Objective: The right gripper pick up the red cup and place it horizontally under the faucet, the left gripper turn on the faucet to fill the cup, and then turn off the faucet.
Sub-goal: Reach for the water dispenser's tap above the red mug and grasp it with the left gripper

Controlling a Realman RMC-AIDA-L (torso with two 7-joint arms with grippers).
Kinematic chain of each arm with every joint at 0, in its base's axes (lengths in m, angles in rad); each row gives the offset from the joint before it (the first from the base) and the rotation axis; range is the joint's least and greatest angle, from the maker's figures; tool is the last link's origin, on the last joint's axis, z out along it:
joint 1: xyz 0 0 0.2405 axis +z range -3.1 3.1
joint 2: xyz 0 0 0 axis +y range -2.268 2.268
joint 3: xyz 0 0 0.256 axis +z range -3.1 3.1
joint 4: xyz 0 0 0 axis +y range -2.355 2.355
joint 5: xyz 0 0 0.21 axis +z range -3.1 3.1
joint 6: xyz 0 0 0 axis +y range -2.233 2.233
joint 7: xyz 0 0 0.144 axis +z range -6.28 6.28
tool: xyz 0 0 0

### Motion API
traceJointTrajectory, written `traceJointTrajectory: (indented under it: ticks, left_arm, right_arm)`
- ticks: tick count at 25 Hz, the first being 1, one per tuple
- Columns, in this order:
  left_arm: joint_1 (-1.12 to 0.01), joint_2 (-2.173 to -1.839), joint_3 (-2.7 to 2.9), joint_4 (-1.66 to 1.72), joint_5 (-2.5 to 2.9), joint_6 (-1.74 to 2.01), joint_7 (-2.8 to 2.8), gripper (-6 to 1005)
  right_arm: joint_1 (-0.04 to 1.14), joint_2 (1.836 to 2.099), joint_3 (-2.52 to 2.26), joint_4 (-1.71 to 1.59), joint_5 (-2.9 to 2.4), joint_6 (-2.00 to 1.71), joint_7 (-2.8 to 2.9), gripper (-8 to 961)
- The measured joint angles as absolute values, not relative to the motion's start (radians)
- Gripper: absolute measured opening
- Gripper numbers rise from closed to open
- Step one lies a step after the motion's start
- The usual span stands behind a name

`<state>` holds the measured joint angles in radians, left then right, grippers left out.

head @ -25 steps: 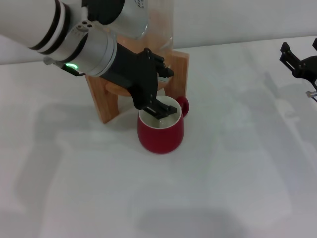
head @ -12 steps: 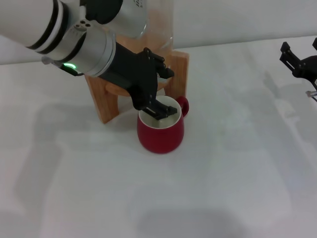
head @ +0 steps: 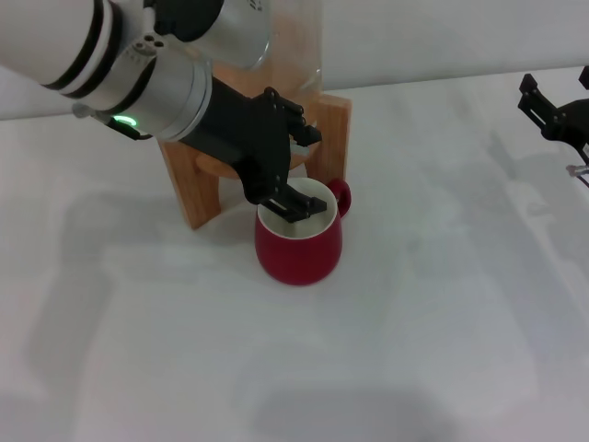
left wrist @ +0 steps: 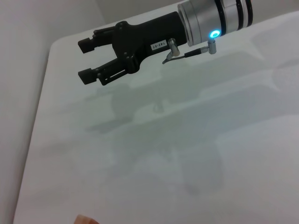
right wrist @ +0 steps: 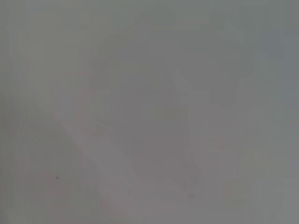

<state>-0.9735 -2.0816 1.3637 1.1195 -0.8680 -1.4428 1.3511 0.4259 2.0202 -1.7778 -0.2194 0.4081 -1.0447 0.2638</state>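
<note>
The red cup (head: 298,249) stands upright on the white table in the head view, right in front of the wooden stand (head: 337,122), its handle to the right. My left gripper (head: 313,173) hangs just above the cup's rim at the front of the stand, open, with one finger high and one finger low over the white inside. The faucet is hidden behind it. My right gripper (head: 555,112) is far off at the table's right edge, open and empty; it also shows in the left wrist view (left wrist: 84,59).
A clear glass dispenser (head: 296,41) sits on the wooden stand at the back. The white table (head: 433,304) stretches out in front and to the right. The right wrist view shows only a grey blur.
My left arm has edged slightly up and to the left over the cup. The right gripper has not moved. The cup has not moved.
</note>
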Motion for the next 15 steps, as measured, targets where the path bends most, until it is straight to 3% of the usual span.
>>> traceJointTrajectory:
  ticks: [15]
  left_arm:
    - [-0.971,-2.08,1.362,1.128,-0.865,-1.457,1.342,814]
  right_arm:
    - [0.426,2.02,-1.778,-0.219,0.407,-1.045,0.263,873]
